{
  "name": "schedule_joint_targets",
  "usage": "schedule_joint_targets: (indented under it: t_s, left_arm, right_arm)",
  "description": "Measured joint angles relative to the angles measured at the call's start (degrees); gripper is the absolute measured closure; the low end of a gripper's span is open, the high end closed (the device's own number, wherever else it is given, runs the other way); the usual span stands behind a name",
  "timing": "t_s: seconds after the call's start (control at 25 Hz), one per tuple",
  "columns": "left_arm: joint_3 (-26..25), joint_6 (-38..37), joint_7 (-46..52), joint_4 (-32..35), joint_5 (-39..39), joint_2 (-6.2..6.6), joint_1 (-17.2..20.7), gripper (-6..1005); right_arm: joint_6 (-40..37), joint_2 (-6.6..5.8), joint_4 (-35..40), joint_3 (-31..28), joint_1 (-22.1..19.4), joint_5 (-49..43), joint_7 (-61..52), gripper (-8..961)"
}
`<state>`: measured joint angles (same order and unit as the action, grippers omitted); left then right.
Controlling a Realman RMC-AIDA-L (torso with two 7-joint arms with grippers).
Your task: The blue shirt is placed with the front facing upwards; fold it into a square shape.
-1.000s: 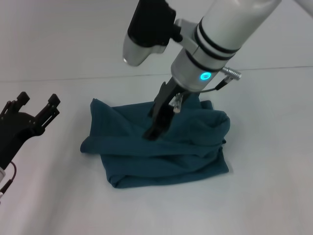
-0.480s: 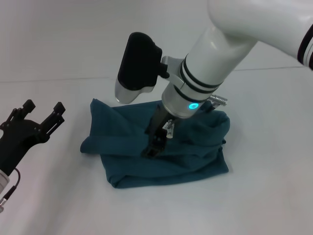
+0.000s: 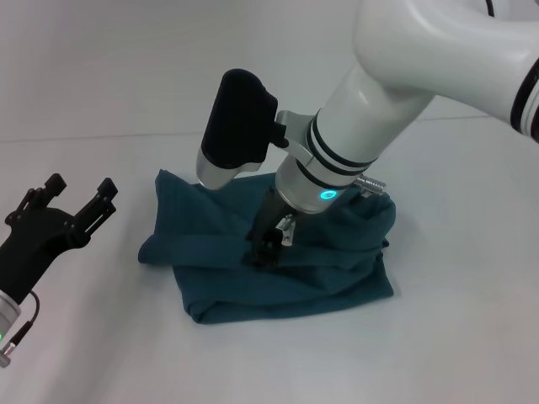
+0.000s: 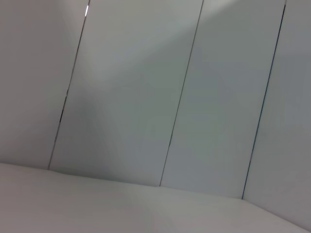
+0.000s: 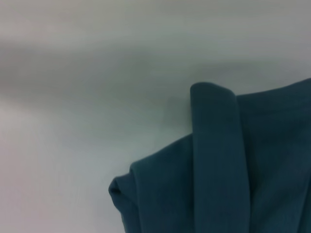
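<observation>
The blue shirt (image 3: 328, 273) lies as a rumpled, roughly square bundle in the middle of the white table, with no lettering showing. My right gripper (image 3: 264, 249) reaches steeply down from the upper right, and its tip rests on the shirt's middle-left folds. The right wrist view shows a folded edge and corner of the shirt (image 5: 218, 170) against the table. My left gripper (image 3: 76, 202) hovers open at the table's left side, well clear of the shirt, holding nothing.
The white table (image 3: 472, 337) extends all around the shirt. Behind it stands a pale wall, whose panels (image 4: 184, 97) fill the left wrist view. The big white right arm (image 3: 379, 109) hangs over the shirt's back half.
My right gripper has come down and slightly toward the front left onto the shirt. The left gripper has shifted a little to the right. The shirt's outline is the same.
</observation>
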<state>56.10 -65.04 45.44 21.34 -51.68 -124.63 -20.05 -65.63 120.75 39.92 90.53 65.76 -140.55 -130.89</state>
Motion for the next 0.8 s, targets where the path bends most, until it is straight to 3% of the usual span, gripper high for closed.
schedule_joint_targets:
  t_s: [0.2,0.6,0.8]
  left_arm:
    - [0.0,0.0,-0.1,0.0,0.0,0.0,0.0,112]
    - [0.0,0.0,-0.3,0.0,0.0,0.0,0.0,112]
    - [0.0,0.0,-0.1,-0.1,0.0,0.0,0.0,112]
  right_arm:
    - [0.6,-0.21,-0.2,0.0,-0.6,0.4,-0.9,701]
    - [0.2,-0.44,1.0,-2.5,-2.3,0.9,-1.6,930]
    - [0.4,-1.01,3.7,-6.1,-4.5,0.6,-4.3,938]
